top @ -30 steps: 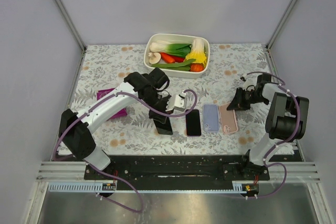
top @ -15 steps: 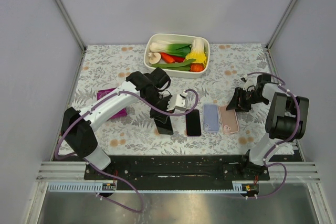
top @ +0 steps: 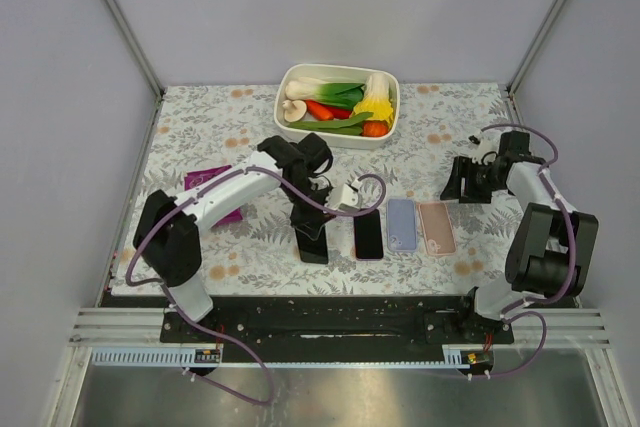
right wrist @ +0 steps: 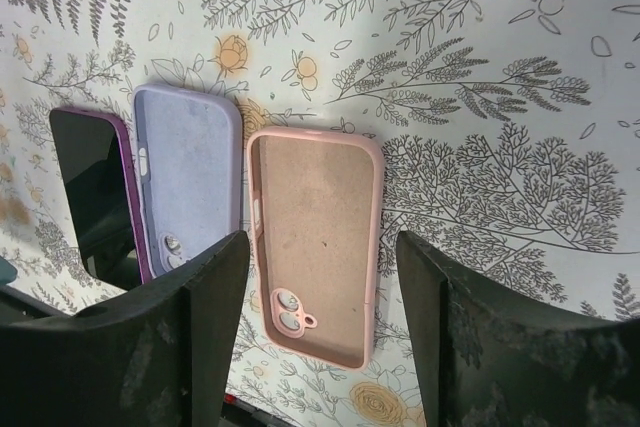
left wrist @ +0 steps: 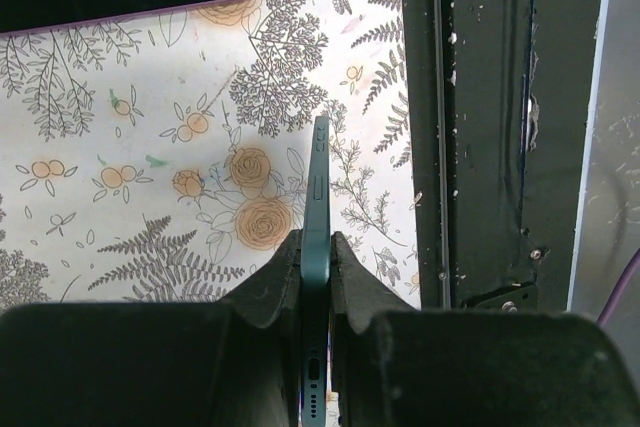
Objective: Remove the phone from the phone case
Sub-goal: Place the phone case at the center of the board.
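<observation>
My left gripper (top: 313,232) is shut on a teal phone (left wrist: 317,207), held on edge just above the floral table near its front edge. Its charging port faces the left wrist camera. A pink phone case (right wrist: 315,247) lies empty and open side up on the table, seen also from above as the pink case (top: 436,227). My right gripper (right wrist: 322,247) stands open above that case, with nothing between its fingers. From above, the right gripper (top: 460,182) hangs a little beyond the case's far end.
An empty lilac case (top: 402,224) and a purple phone (top: 368,235) lie side by side left of the pink case. A white tub of vegetables (top: 338,107) stands at the back. A magenta object (top: 222,192) lies at the left. The black base rail (left wrist: 480,127) runs along the table's front edge.
My right gripper has opened and drawn back from the pink case, which stays flat on the table. The left gripper has shifted slightly towards the front edge, phone still held.
</observation>
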